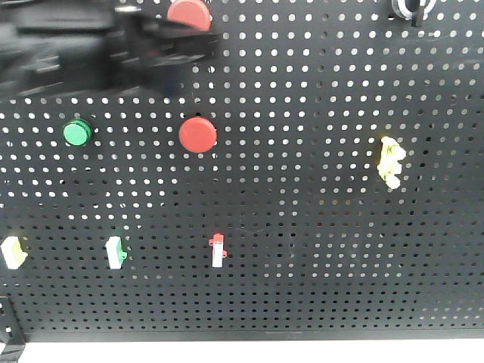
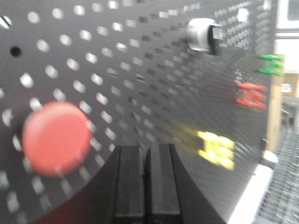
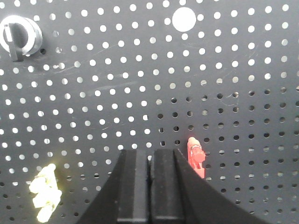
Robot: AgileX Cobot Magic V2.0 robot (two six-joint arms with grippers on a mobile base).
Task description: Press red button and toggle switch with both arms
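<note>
Front view is showing a black pegboard (image 1: pixel 318 91) standing upright. The left arm (image 1: pixel 83 49) is lying across the upper left corner, dark and blurred. Its end is sitting just beside the red button (image 1: pixel 189 13) at the top edge and partly in front of it. Lower down, a second red button (image 1: pixel 198 134) is sitting on the board with a green button (image 1: pixel 77 133) to its left. A yellow switch (image 1: pixel 390 162) is sitting well to the right. Along the lower row, a pale switch (image 1: pixel 13 252), a green switch (image 1: pixel 116 252) and a small red switch (image 1: pixel 218 250) are sitting apart from each other.

Left wrist view is showing the left fingers (image 2: pixel 128 186) pressed together with nothing between them. They are pointing at the board, and the red button (image 2: pixel 57 138) is lying just to the left of them, not under them. I cannot tell if the tips are touching the board. A silver knob (image 2: pixel 204 35) is sitting further along.

Right wrist view is showing the right fingers (image 3: pixel 133 186) also clenched and holding nothing. The red toggle switch (image 3: pixel 195 156) is standing just beside their right edge, not between them. I cannot tell if there is contact. The yellow switch (image 3: pixel 45 193) is lying at the lower left and the knob (image 3: pixel 18 37) at the upper left.
</note>
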